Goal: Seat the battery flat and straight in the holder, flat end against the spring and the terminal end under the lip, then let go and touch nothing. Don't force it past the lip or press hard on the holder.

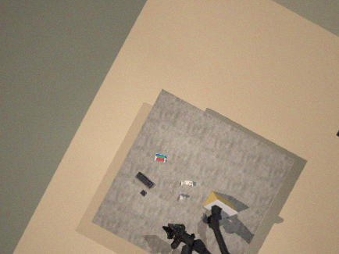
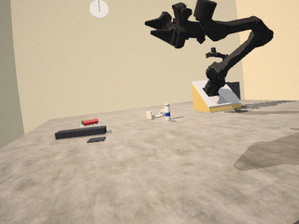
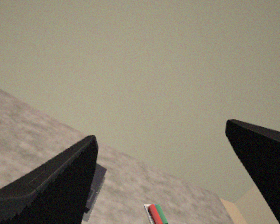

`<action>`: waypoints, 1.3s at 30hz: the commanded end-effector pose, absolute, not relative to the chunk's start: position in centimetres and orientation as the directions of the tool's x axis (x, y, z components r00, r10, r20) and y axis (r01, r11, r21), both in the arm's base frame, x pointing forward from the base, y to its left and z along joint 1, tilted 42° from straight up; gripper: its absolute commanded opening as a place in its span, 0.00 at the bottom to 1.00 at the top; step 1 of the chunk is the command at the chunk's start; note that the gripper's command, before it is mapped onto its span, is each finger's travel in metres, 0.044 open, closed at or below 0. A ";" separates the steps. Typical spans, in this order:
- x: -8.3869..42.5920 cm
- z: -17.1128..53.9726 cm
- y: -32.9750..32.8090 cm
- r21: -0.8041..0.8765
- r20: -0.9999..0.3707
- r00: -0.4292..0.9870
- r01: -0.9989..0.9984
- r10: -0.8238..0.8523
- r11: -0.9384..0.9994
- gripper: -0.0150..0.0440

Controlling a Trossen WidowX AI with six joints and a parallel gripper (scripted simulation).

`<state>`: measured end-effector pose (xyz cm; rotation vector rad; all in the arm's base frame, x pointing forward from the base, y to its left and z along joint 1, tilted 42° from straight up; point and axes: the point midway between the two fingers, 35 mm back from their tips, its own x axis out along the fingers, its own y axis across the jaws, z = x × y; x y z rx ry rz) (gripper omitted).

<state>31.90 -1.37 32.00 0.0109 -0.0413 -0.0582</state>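
The battery [image 1: 181,197] [image 2: 167,114], white with a blue band, stands upright on the grey mat. The small cream holder [image 1: 187,183] [image 2: 149,115] lies close beside it, partly hidden behind the battery in the exterior view; its spring and lip are too small to make out. My gripper [image 1: 165,232] [image 2: 148,27] [image 3: 161,134] is open and empty, raised high above the mat, with its fingers wide apart. The battery and holder are out of the wrist view.
A long black box [image 1: 145,180] [image 2: 80,132] and a small flat black piece [image 1: 143,193] [image 2: 96,140] lie at the mat's left side. A red, green and blue item [image 1: 160,158] [image 2: 90,122] [image 3: 156,214] lies near them. My arm stands on a yellow and white wedge [image 2: 200,98].
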 end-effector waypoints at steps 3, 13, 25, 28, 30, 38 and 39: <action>33.3 29.8 -1.3 -0.088 -0.084 0.996 0.021 -0.029 0.996 0.80; 35.2 15.6 -0.8 -0.231 -0.757 0.601 -0.614 0.257 0.755 0.35; 31.6 10.9 1.0 0.188 -0.752 0.031 -0.947 0.659 0.259 0.25; 31.6 10.9 1.0 0.188 -0.752 0.031 -0.947 0.659 0.259 0.25; 31.6 10.7 1.1 0.188 -0.752 0.031 -0.947 0.659 0.259 0.25; 31.9 5.8 5.5 0.187 -0.751 0.032 -0.948 0.660 0.259 0.25; 31.8 5.3 6.0 0.188 -0.750 0.032 -0.948 0.660 0.258 0.25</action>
